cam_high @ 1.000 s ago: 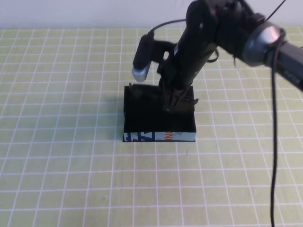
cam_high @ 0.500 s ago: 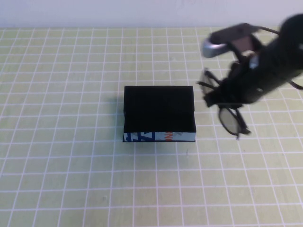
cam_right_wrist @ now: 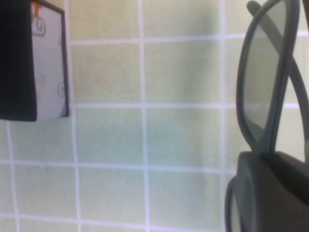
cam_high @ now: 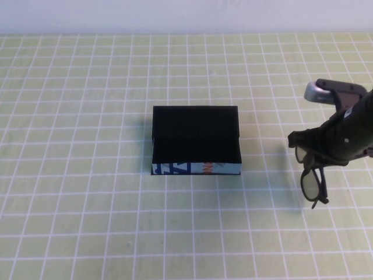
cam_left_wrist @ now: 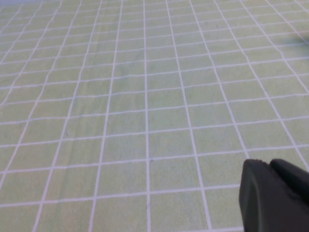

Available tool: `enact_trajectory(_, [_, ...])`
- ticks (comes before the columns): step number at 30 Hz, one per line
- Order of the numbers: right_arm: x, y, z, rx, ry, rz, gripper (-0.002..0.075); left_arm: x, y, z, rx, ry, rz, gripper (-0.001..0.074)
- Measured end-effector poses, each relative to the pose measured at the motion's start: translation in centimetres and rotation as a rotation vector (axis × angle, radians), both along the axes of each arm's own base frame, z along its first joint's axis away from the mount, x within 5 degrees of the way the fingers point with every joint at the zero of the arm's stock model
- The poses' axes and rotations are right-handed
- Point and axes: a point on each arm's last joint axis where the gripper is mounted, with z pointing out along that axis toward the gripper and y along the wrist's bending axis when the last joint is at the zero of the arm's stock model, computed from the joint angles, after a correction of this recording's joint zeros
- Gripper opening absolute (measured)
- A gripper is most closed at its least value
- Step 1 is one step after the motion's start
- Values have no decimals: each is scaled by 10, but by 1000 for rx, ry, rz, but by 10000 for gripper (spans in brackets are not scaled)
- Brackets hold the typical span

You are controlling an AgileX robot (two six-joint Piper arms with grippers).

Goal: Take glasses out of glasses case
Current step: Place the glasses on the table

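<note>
The glasses case (cam_high: 196, 139), a black shallow box with a white printed front edge, sits at the middle of the green grid mat; its corner shows in the right wrist view (cam_right_wrist: 34, 63). My right gripper (cam_high: 317, 153) is to the right of the case, shut on the black glasses (cam_high: 312, 178), which hang from it just above the mat. The glasses' lens and frame show in the right wrist view (cam_right_wrist: 263, 82). My left gripper (cam_left_wrist: 275, 174) is out of the high view, shut and empty over bare mat.
The green mat with white grid lines (cam_high: 87, 221) covers the table. A pale wall edge runs along the back (cam_high: 175, 17).
My right gripper lifted the glasses out of the case and carried them right and toward the front, lowering them near the mat. The case stayed in place.
</note>
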Motion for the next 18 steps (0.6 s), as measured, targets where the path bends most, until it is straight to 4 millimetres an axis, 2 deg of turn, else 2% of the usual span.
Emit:
enact_trajectory(6, [9,6,-28,33,50,28,1,0,0,0,0,0,0,-4])
enact_trajectory(14, [12,4,-30,24,41,39,8,0,0,0,0,0,0,-4])
enact_trajectory(16, [12,3,-31,14,37,48,34,0,0,0,0,0,0,-4])
enact_trajectory(18, [13,3,-35,8,43,51,92,0,0,0,0,0,0,-4])
